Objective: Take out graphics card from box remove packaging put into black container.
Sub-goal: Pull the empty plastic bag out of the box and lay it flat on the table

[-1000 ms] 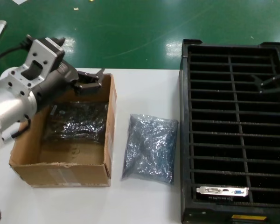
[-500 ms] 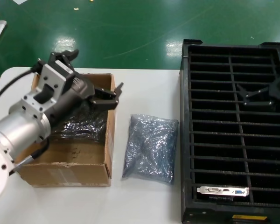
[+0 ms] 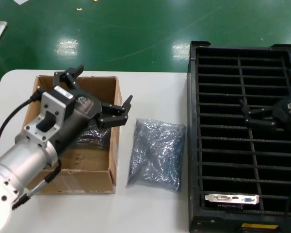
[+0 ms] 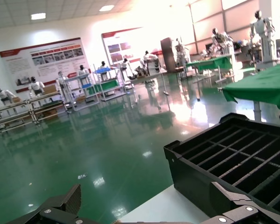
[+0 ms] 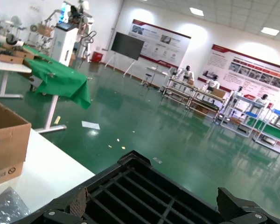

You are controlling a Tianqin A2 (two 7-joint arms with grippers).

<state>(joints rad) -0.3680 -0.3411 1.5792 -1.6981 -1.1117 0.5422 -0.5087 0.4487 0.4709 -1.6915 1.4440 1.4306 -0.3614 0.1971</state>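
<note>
Movement of the left pincer (image 3: 120, 112) is the main change: it has swung from the far wall of the box (image 3: 63, 182) across to the box's right wall, jaws spread and empty, with the bagged item (image 3: 89, 136) left lying inside below it and the packaging (image 3: 155, 153) on the tabletop (image 3: 150, 213) just beyond its tips. Right pincer (image 3: 246, 115), also spread and empty, has advanced further over the black container (image 3: 196, 145), where one graphics card (image 3: 231, 198) already stands in a near slot, well apart from it. Judgement: one card is done and a fresh cycle is starting.
</note>
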